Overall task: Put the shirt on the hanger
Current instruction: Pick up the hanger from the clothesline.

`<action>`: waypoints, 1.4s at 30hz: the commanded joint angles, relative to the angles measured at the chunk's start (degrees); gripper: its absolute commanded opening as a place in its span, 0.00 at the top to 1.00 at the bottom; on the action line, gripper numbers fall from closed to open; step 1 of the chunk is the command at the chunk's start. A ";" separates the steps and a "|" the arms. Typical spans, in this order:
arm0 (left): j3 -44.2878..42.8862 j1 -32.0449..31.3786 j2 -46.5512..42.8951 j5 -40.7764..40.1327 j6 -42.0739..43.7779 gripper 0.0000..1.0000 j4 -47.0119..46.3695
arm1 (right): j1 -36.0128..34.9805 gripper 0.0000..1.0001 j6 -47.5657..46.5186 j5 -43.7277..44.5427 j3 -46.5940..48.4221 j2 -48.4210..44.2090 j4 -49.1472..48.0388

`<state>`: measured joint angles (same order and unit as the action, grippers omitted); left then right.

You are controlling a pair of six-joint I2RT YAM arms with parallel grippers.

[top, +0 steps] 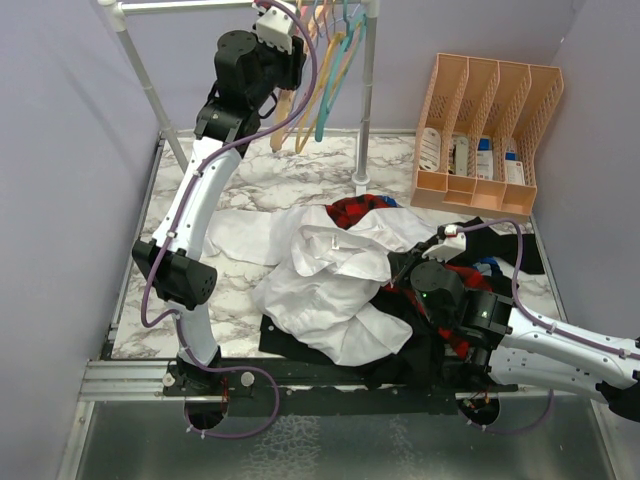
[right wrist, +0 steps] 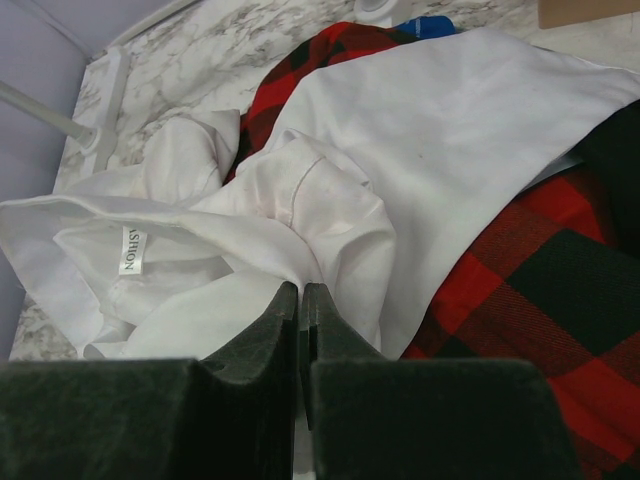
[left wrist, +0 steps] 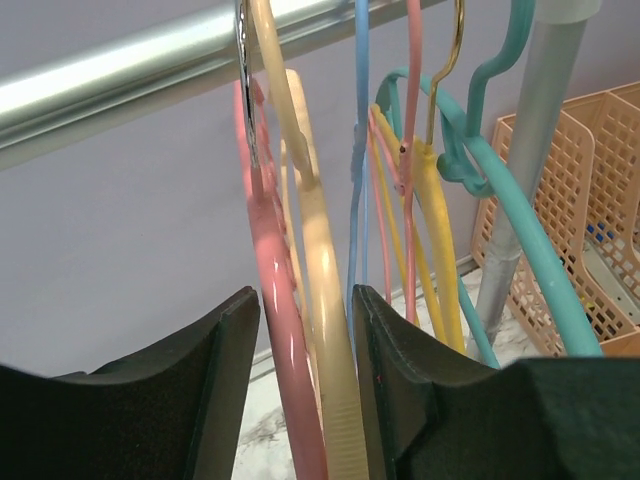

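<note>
**A:** Where is the left pincer [left wrist: 305, 295]?

**B:** Up at the rail [left wrist: 120, 85], in the far left corner. Its jaws stand part-way apart, astride two hanger arms. The pink hanger [left wrist: 272, 270] is by the left finger and a peach hanger [left wrist: 328, 330] is by the right. I cannot tell whether the pads press on them.

**A:** How will the pink one handle?

**B:** Light, thin and stiff, I'd judge, and glossy, so probably slippery. It hangs by a small metal hook and should lift off upward. The risk is the neighbour, since a grip here could bring both. I would take the pink arm alone, just below the hook.

**A:** And the shirt [top: 330, 280]?

**B:** It is mid-counter [top: 300, 180], a crumpled white heap lying over a plaid shirt [right wrist: 540, 270] and a black garment [right wrist: 615, 160]. It looks thin and limp, so it will likely sag and may drag what lies under it. The neck, by the label [right wrist: 133, 250], seems the place to hold, because the hanger has to enter there.

**A:** Right pincer [right wrist: 300, 292]?

**B:** Raised above the counter at the heap's right edge, jaws closed tight, tips against a white fold. I cannot tell whether any cloth is nipped between them.

**A:** Farther right?

**B:** A peach file tray [top: 490, 120], well apart from all this.
</note>
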<state>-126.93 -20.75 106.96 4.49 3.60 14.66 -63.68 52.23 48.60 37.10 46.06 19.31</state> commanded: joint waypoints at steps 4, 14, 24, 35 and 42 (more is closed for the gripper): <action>-4.06 0.01 -0.26 2.40 -2.77 0.35 1.17 | 0.16 0.99 0.43 2.05 -0.27 -0.80 0.90; -6.01 6.08 0.89 8.48 -13.19 0.30 0.18 | 0.14 0.99 1.66 2.00 -0.75 -1.24 1.88; -8.97 8.90 3.16 11.48 -17.26 0.41 0.72 | 0.18 0.99 2.17 2.03 -1.08 -1.67 2.18; -7.62 8.89 2.74 14.11 -15.86 0.42 0.72 | 0.14 0.99 2.69 2.14 -1.51 -2.01 2.53; -5.68 7.75 2.29 12.18 -9.94 0.43 1.26 | 0.16 0.99 2.72 2.05 -1.61 -1.75 2.40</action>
<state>-133.34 -12.01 109.95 17.02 -10.87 15.92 -63.68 54.00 48.62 36.45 44.82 20.16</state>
